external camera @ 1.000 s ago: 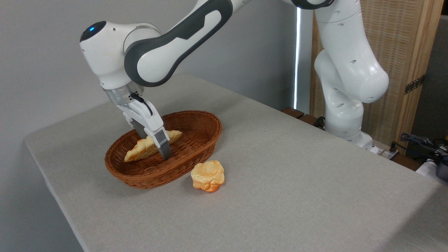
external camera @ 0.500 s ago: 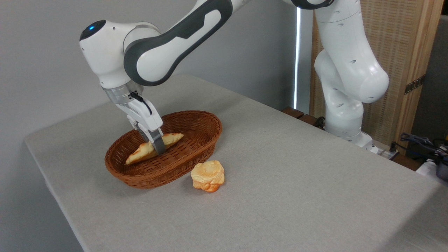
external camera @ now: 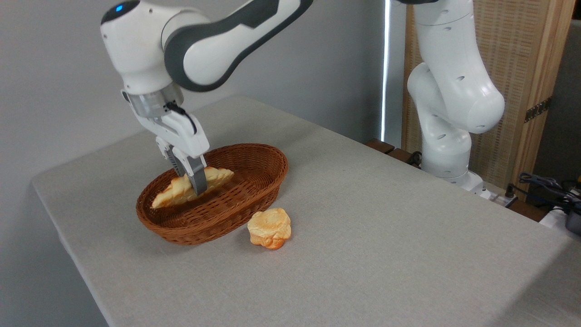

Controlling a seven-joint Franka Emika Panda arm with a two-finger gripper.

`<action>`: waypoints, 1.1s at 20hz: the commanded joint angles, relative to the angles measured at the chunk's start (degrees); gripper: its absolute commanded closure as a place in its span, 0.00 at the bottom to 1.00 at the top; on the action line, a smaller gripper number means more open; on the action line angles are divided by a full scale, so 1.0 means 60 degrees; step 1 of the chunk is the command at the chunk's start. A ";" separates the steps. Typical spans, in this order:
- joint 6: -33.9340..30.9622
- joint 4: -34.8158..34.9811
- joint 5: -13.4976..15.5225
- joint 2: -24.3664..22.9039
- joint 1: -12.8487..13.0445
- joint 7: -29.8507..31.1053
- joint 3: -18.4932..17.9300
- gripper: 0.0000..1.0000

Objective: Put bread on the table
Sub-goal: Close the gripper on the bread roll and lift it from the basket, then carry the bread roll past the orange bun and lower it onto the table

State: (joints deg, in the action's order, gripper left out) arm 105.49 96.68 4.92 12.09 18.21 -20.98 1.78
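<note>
The bread, a long braided golden-brown loaf with pointed ends, hangs just above the floor of the brown wicker basket, its left end tilted down. My gripper is shut on the loaf's middle, the near finger crossing its front. The table is covered with light grey cloth and carries the basket near its left side.
A small round pale bun lies on the cloth just in front of the basket's right end. The arm's white base stands at the table's far right edge. Cables lie beyond the right corner.
The gripper has closed on the loaf and risen a little, lifting it off the basket floor and slightly to the left.
</note>
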 commanded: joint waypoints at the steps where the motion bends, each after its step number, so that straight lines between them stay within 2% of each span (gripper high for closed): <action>1: -0.0266 0.0089 0.0029 -0.0622 0.0027 -0.0004 -0.0427 0.67; 5: -0.0471 0.0089 -0.0015 -0.1134 0.0027 -0.0281 -0.1159 0.66; 11: -0.0925 0.0133 0.0000 -0.1443 0.0012 -0.1921 -0.2448 0.60; 13: -0.1174 0.0205 -0.0015 -0.1443 0.0012 -0.2856 -0.2786 0.58; 14: -0.1218 0.0220 -0.0015 -0.1414 0.0012 -0.3224 -0.2947 0.54; 16: -0.1219 0.0220 -0.0015 -0.1356 -0.0003 -0.3388 -0.3226 0.26; 18: -0.1219 0.0293 -0.0015 -0.1297 -0.0017 -0.3665 -0.3372 0.22; 20: -0.1219 0.0352 -0.0015 -0.1238 -0.0017 -0.4032 -0.3577 0.01; 22: -0.1219 0.0352 -0.0015 -0.1224 -0.0017 -0.4193 -0.3768 0.00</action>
State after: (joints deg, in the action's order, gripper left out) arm 98.83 98.69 4.84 4.87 17.54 -43.68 -18.75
